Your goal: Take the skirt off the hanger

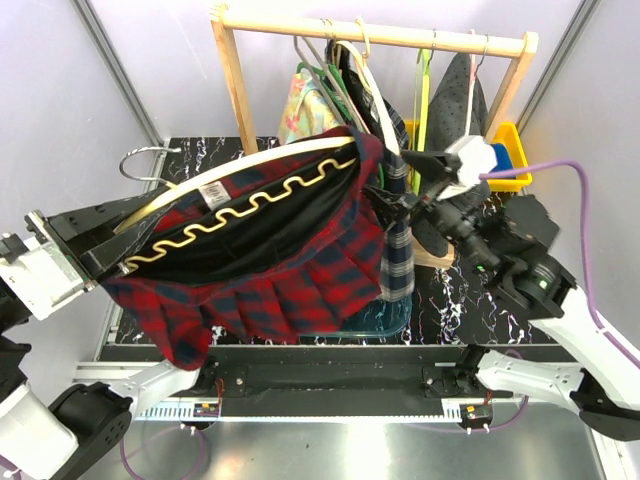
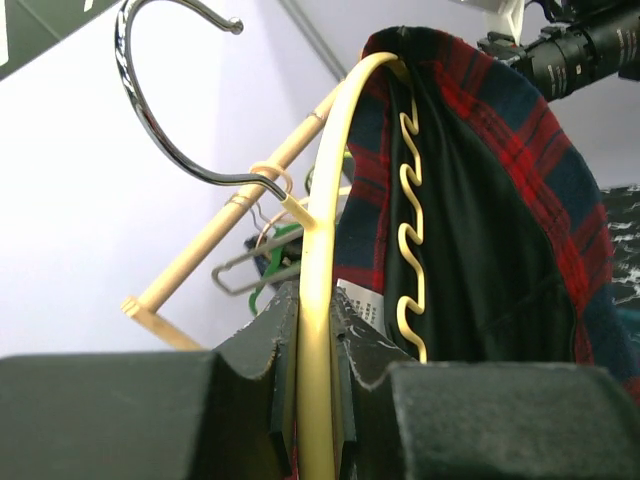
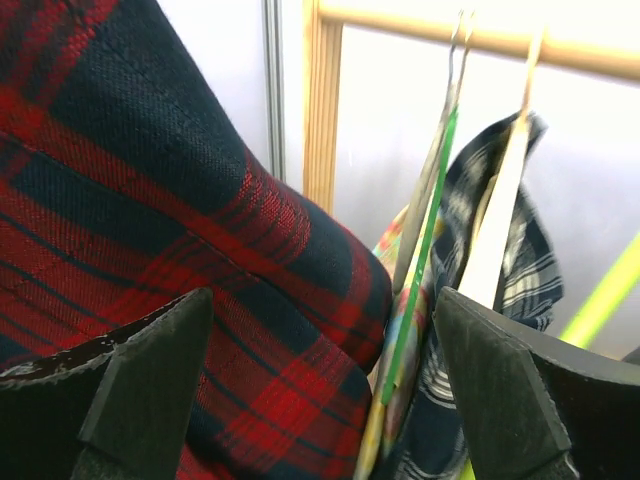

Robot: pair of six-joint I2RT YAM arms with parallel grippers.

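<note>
A red and navy plaid skirt point(image 1: 300, 290) with black lining hangs stretched over a cream hanger point(image 1: 250, 165) whose metal hook point(image 1: 145, 160) points left, free of the rack. My left gripper point(image 1: 105, 262) holds the hanger's left end. In the left wrist view its jaws point(image 2: 318, 300) are shut on the cream hanger arm point(image 2: 325, 220), with the skirt point(image 2: 520, 150) beyond. My right gripper point(image 1: 395, 200) is at the skirt's right end. In the right wrist view it point(image 3: 325, 340) stands open, plaid cloth point(image 3: 150, 200) filling the left half of the gap.
A wooden rack point(image 1: 370, 35) behind holds several hangers with other garments point(image 1: 310, 100) and a dark dotted one point(image 1: 465, 100), close to the right gripper. A yellow bin point(image 1: 510, 160) sits at the back right. A teal tub point(image 1: 385, 320) lies under the skirt.
</note>
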